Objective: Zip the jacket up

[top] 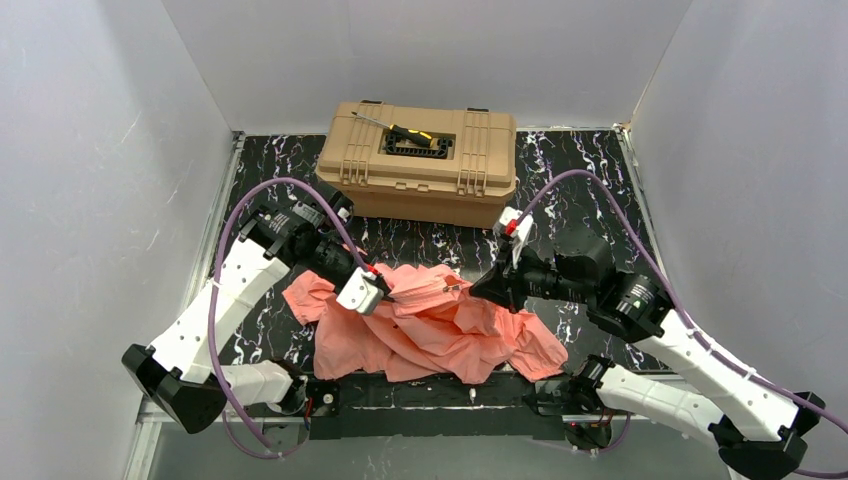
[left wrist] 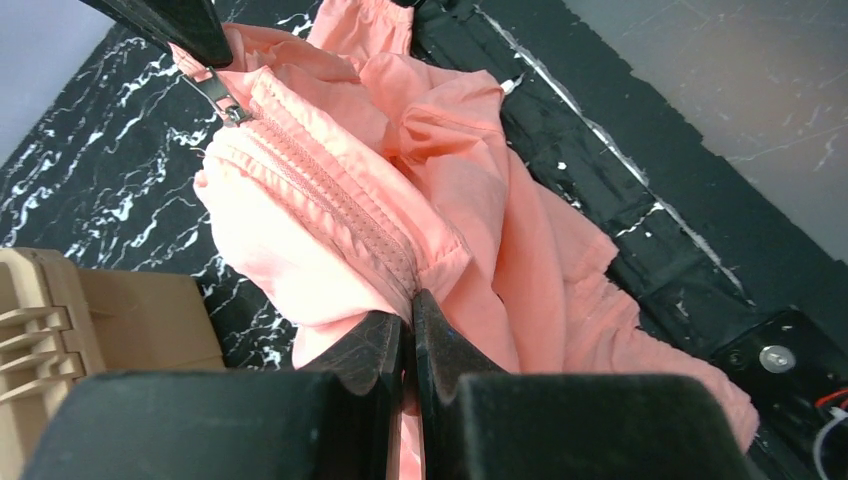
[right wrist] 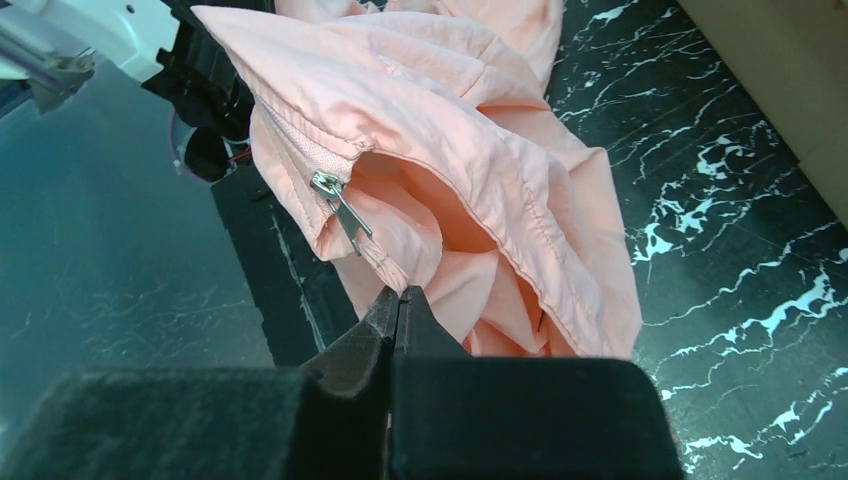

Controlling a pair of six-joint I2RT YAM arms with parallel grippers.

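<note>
The thin, crumpled salmon jacket (top: 430, 320) (metal zipper pull (right wrist: 332, 195) dangling) is pinched at its zipper edge by the left hand (left wrist: 410, 305) and the right hand (right wrist: 399, 298), both clamped tight.

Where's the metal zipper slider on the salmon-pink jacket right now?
In the right wrist view, the silver zipper slider hangs on the edge of the salmon-pink jacket, just beyond the right gripper; from the top camera it lies right of the jacket's middle.

The jacket (top: 430, 330) lies on the table (top: 590, 180) near its front edge. The toolbox (top: 420, 165) stands behind it, apart.
</note>
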